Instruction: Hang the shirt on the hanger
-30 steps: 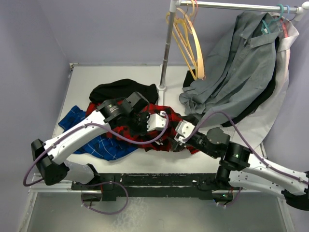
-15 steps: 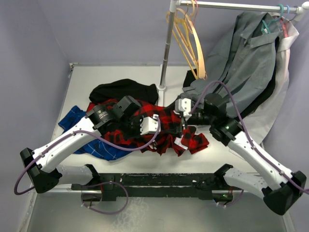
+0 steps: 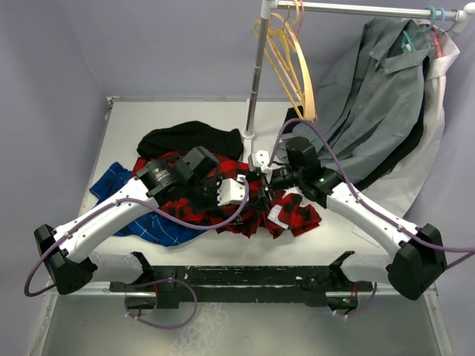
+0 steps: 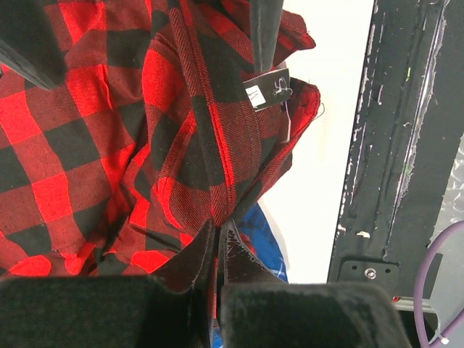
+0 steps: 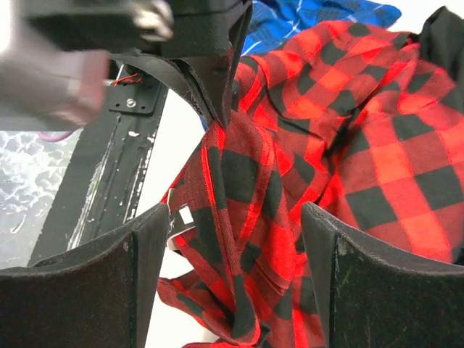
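1. Your right pincer (image 5: 233,217) has swung in toward the rack pole (image 3: 254,81), spread around a fold of the shirt (image 5: 362,145).
2. Your left pincer (image 4: 217,243) pinches that shirt, red-and-black checked, crumpled just before the pole.

Right gripper (image 3: 266,180): swung in from the near right edge and brought face to face with the left gripper (image 3: 249,191).
Shirt (image 3: 297,211): drawn out further rightward.
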{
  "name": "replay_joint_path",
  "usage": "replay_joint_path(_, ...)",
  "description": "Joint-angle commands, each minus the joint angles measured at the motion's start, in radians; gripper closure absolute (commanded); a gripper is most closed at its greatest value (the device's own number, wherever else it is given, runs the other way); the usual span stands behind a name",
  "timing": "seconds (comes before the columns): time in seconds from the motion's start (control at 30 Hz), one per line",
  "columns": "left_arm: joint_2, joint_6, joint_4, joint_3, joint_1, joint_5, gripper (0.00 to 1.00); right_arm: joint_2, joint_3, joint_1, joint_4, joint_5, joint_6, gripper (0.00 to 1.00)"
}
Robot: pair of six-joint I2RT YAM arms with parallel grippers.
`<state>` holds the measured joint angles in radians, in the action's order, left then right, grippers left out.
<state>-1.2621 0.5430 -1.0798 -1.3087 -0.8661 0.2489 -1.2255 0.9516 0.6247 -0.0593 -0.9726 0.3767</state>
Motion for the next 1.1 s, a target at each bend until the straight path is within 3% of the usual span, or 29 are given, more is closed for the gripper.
replay_joint_path(0.0,-0.008,-0.004,0.035,-0.036,0.005,-0.013,1.0,-0.063,0.004,0.026,0.042,-0.051,-0.041,0.26)
replay_joint_path(0.13,-0.017,-0.003,0.036,-0.051,0.004,-0.011,1.0,-0.117,-0.012,0.067,0.051,-0.016,-0.027,0.27)
replay_joint_path(0.2,-0.021,-0.003,0.037,-0.057,0.004,-0.009,1.0,-0.126,-0.035,0.069,0.101,-0.007,-0.045,0.33)
replay_joint_path(0.27,-0.023,-0.005,0.038,-0.061,0.004,-0.011,1.0,-0.121,-0.046,0.069,0.141,0.005,-0.057,0.48)
replay_joint_path(0.33,-0.021,-0.008,0.044,-0.058,0.004,-0.02,1.0,-0.106,-0.048,0.07,0.163,0.012,-0.065,0.77)
replay_joint_path(0.37,-0.021,-0.013,0.048,-0.053,0.004,-0.024,1.0,-0.094,-0.046,0.069,0.159,0.013,-0.064,0.96)
replay_joint_path(0.4,-0.02,-0.018,0.052,-0.048,0.004,-0.03,1.0,-0.077,-0.047,0.069,0.152,0.026,-0.067,1.0)
replay_joint_path(0.47,-0.018,-0.026,0.055,-0.035,0.004,-0.053,0.96,-0.031,-0.066,0.069,0.145,0.066,-0.066,1.0)
replay_joint_path(0.5,-0.014,-0.024,0.052,-0.027,0.005,-0.072,0.82,-0.004,-0.079,0.068,0.147,0.101,-0.067,1.0)
replay_joint_path(0.57,0.021,-0.01,0.058,0.007,0.008,-0.12,0.35,0.049,-0.109,0.066,0.157,0.224,-0.072,1.0)
replay_joint_path(0.6,0.049,-0.003,0.07,0.028,0.012,-0.146,0.2,0.075,-0.121,0.064,0.164,0.267,-0.075,1.0)
replay_joint_path(0.7,0.148,0.015,0.108,0.081,0.026,-0.207,0.01,0.146,-0.143,0.055,0.183,0.404,-0.087,1.0)
replay_joint_path(0.83,0.192,0.04,0.105,0.134,0.05,-0.267,0.0,0.21,-0.16,0.049,0.215,0.484,-0.096,1.0)
replay_joint_path(1.07,0.219,0.056,0.235,0.285,0.05,-0.367,0.0,0.198,-0.132,0.048,0.202,0.467,-0.098,1.0)
